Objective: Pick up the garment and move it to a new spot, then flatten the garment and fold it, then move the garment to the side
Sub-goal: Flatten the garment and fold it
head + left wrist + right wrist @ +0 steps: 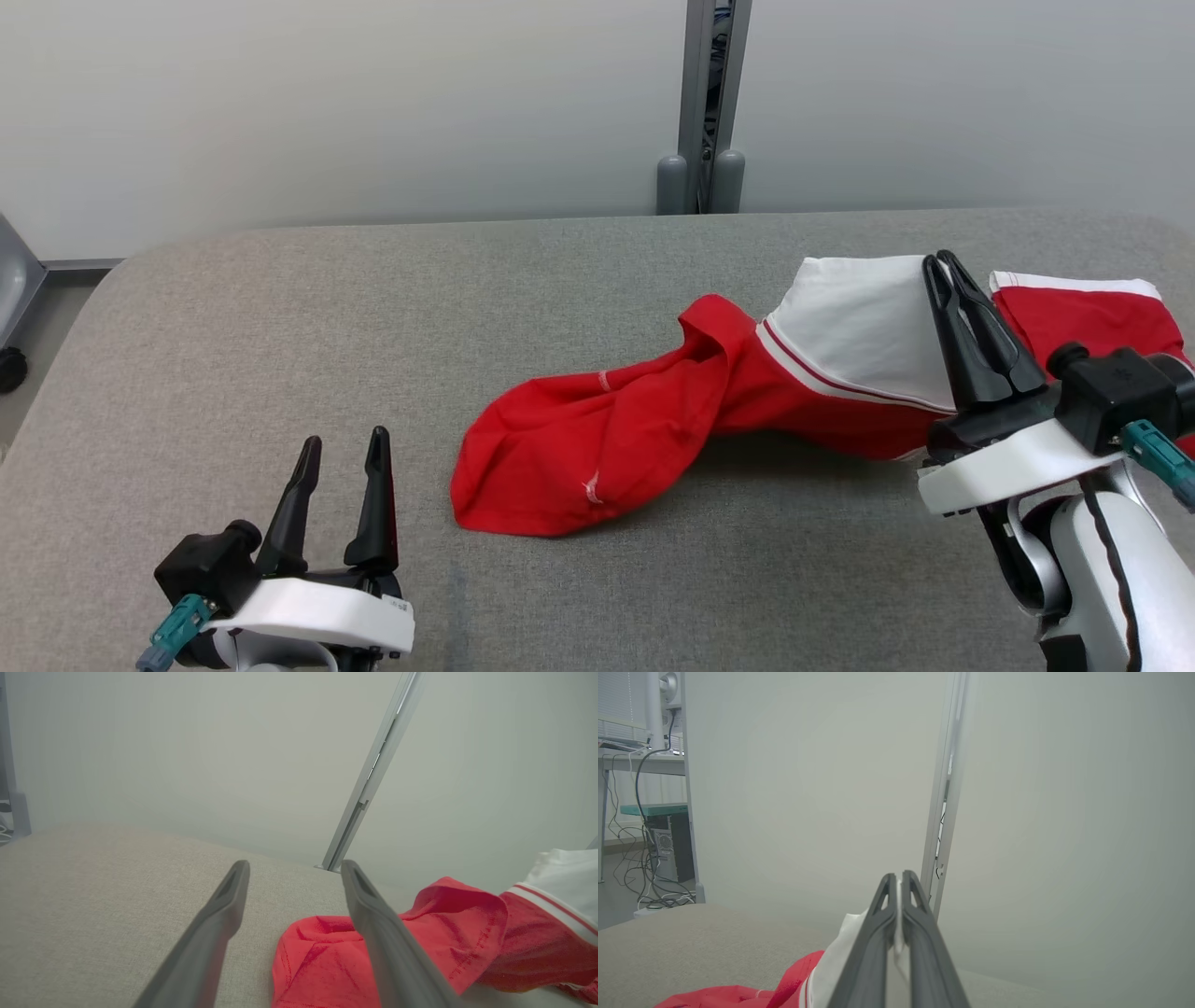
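While the right gripper [943, 263] pinches it, garment [597, 439]: red with a white panel and striped trim, it lies on the grey table [233, 327] from the middle of the head view out to 3 o'clock. It is loosely folded over and gathered at its middle. The red end is bunched just below centre and the white end looks raised off the surface.
Right gripper: at 3 o'clock, fingers closed tight on the white edge. In the right wrist view a sliver of white cloth shows between them.
Left gripper [345, 439]: at 7 o'clock, fingers spread wide and holding nothing. It stands apart from the red end, which lies toward its 2 o'clock.
Step in hand: probably the carry to a new spot, with only one edge held.
Best path: toward 9 o'clock, where the table is bare. Lift before travelling, so the bunched end trails loosely rather than dragging into a tighter bunch.
Fold: it is likely to open out if the cloth hangs free for a moment — worth allowing before setting down.
Set-down: red end first, then lay the white end away from it, so the garment lands stretched and not heaped.
Grip: the pinch sits near the very edge, so a slow, steady move is safer — a jerk could pull the hem out.
Left gripper's part: a second corner taken at set-down would make flattening easier.
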You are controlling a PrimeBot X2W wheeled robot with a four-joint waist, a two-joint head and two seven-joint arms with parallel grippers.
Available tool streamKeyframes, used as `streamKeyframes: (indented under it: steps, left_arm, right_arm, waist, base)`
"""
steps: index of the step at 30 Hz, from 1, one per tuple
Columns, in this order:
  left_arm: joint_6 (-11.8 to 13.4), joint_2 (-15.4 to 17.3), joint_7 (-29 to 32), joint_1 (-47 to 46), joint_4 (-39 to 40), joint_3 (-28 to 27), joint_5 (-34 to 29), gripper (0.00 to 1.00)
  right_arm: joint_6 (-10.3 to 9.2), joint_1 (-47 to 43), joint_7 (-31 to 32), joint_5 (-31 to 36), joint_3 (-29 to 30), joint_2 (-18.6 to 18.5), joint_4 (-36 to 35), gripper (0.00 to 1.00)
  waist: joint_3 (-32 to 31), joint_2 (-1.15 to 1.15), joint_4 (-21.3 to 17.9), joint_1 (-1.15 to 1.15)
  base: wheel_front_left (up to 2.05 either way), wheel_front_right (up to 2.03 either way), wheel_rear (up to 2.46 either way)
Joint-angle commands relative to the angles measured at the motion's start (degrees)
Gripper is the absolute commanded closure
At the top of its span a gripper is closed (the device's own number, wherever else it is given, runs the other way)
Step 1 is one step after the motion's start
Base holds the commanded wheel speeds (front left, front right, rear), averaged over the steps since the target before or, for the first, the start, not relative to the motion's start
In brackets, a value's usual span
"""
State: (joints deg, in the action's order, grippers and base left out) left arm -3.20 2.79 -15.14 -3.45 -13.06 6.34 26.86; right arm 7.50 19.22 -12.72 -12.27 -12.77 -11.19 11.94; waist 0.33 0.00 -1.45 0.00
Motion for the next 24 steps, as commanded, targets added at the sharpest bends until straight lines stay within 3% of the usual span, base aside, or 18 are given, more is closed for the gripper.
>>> streamKeyframes:
  steps: [1, 5, 10, 24]
  left_arm:
    - [0.2, 0.25, -0.01, 0.43, 0.31, -0.39, 0.1, 0.0]
    - [0.11, 0.25, -0.01, 0.57, 0.57, -0.51, 0.18, 0.0]
    - [0.08, 0.24, -0.01, 0.36, 0.64, -0.22, 0.4, 0.0]
    - [-0.47, 0.27, -0.01, 0.14, -0.16, -0.28, -0.54, 0.0]
  right_arm:
    - [0.0, -0.26, -0.53, 0.94, -0.09, -0.93, -2.84, 1.0]
    - [-0.01, -2.99, 2.53, 0.48, -3.17, -3.15, -7.9, 1.0]
    - [0.0, -7.72, 7.62, -3.33, -8.49, -6.7, -9.21, 1.0]
    - [0.0, -17.17, 19.3, -21.95, -23.25, -13.64, -3.86, 1.0]
  waist:
    - [-0.19, 0.0, -0.26, 0.0]
    - [-0.15, 0.0, -0.9, 0.0]
    - [0.37, 0.0, -1.56, 0.0]
    - [0.86, 0.0, -3.61, 0.0]
  base:
    - [0.0, 0.0, 0.0]
    - [0.0, 0.0, 0.0]
    - [0.0, 0.0, 0.0]
    - [0.0, 0.0, 0.0]
